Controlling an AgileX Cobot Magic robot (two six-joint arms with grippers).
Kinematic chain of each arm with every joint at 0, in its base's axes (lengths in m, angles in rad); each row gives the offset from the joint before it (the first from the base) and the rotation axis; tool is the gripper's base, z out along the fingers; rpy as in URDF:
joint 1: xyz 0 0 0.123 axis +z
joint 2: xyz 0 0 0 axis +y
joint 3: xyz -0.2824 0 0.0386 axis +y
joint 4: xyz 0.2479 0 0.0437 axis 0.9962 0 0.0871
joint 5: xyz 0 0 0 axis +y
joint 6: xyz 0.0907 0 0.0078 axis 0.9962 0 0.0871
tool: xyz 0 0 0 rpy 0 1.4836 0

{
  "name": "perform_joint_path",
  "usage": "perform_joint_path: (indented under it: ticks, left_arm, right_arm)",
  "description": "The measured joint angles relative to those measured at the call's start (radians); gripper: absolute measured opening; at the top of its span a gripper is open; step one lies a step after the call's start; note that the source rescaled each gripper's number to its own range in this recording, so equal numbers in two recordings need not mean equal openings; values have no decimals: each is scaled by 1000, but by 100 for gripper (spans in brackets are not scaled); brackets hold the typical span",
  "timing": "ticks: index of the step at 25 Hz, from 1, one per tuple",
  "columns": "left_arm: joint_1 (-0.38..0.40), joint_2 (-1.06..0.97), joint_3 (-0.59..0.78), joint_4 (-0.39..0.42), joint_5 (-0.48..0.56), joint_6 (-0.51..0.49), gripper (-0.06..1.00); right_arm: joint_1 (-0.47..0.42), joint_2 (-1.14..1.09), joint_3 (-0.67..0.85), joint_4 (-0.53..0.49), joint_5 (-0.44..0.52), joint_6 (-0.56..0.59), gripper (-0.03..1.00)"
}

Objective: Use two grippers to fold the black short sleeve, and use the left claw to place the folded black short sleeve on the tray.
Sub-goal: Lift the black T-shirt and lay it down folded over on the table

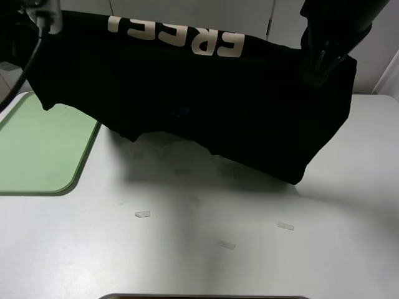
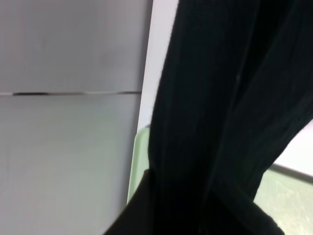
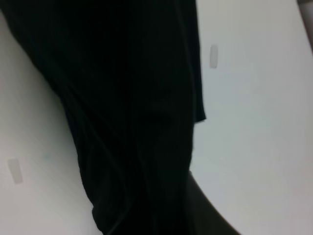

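Note:
The black short sleeve point(image 1: 206, 106) with white letters hangs stretched in the air above the white table, its lower edge just over the surface. My left gripper point(image 1: 48, 23) holds its upper left corner and my right gripper point(image 1: 317, 70) holds its upper right corner. Both are shut on the cloth. In the left wrist view the black cloth point(image 2: 220, 122) fills much of the picture and hides the fingers. In the right wrist view the cloth point(image 3: 127, 98) hides them too. The green tray point(image 1: 37, 149) lies flat at the left of the table, below the left gripper.
The white table point(image 1: 249, 261) has small tape marks point(image 1: 143, 214) in front of the shirt. A dark edge point(image 1: 206, 296) shows at the near side. A wall stands behind, and a strip of the tray's rim point(image 2: 139, 161) shows in the left wrist view.

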Motion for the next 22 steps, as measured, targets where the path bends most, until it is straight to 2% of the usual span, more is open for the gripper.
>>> perform_joint_path:
  ticks: [5,11,22]
  left_arm:
    - [0,-1,-111,-50,145,0,1]
    - [0,-1,-200,-93,254,0,1]
    - [-2,-1,-278,-145,301,0,1]
  right_arm:
    - [0,-23,-36,4,13,0,0]
    - [0,-70,-44,4,16,0,0]
    - [0,-223,-44,-43,14,0,0]
